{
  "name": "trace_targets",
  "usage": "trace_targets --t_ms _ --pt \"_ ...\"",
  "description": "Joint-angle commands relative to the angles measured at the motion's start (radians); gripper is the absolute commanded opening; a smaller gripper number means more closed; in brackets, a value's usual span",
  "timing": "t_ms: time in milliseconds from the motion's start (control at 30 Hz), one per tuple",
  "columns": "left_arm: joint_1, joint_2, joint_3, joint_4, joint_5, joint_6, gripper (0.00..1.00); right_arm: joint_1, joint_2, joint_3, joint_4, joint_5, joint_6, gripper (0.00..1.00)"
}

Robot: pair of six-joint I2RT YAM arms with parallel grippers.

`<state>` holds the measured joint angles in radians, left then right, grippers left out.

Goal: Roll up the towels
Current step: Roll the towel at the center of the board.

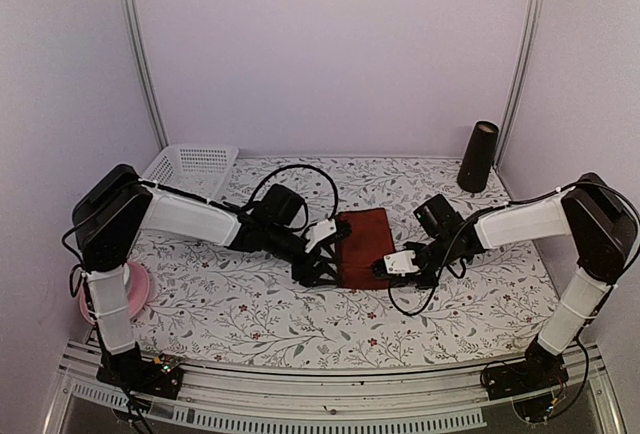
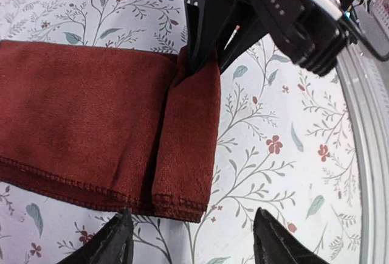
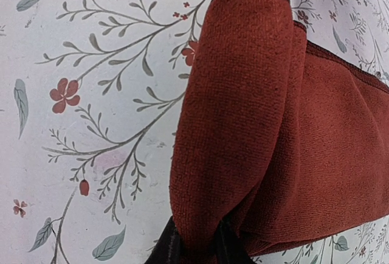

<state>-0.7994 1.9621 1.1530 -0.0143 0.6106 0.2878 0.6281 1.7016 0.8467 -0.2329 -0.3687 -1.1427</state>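
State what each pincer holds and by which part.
Right pincer pinches the maroon towel at the end of its folded-over flap; left pincer is open, holding nothing.

Towel [image 2: 91, 112]: maroon cloth, short fuzzy nap, matt, stitched hem. Table cover [image 1: 250, 304]: smooth, matt, printed floral pattern. Basket [image 1: 195, 164], far left: white plastic lattice. Cylinder [image 1: 478, 157], far right: black, matt. Rail [image 1: 320, 369], near edge: grey metal, grooved.

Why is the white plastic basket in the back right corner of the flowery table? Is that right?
No. The white plastic basket sits in the back left corner of the flowery table, not the back right. The top external view shows it.
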Motion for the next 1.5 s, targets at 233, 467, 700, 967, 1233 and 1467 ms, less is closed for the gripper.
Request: trace_targets --t_ms 233,467,700,967,1233,1467 --pt "-0.158 -0.098 -0.194 0.312 -0.315 0.283 0.67 0.000 0.077 0.089 -0.193 -0.078 0.016 0.14" --pt "-0.217 -0.080 -0.230 0.402 -0.402 0.385 0.67 -0.032 0.123 0.165 -0.332 -0.161 0.000 0.14" --pt "-0.257 -0.007 -0.183 0.388 -0.452 0.464 0.65 -0.061 0.151 0.216 -0.443 -0.225 -0.037 0.15" --pt "-0.272 0.055 -0.162 0.336 -0.435 0.494 0.64 -0.089 0.170 0.256 -0.494 -0.256 -0.046 0.15" --pt "-0.279 0.097 -0.131 0.298 -0.457 0.483 0.52 -0.094 0.172 0.264 -0.501 -0.250 -0.046 0.16" --pt "-0.279 0.105 -0.125 0.281 -0.455 0.472 0.25 -0.105 0.183 0.271 -0.495 -0.241 -0.043 0.17"
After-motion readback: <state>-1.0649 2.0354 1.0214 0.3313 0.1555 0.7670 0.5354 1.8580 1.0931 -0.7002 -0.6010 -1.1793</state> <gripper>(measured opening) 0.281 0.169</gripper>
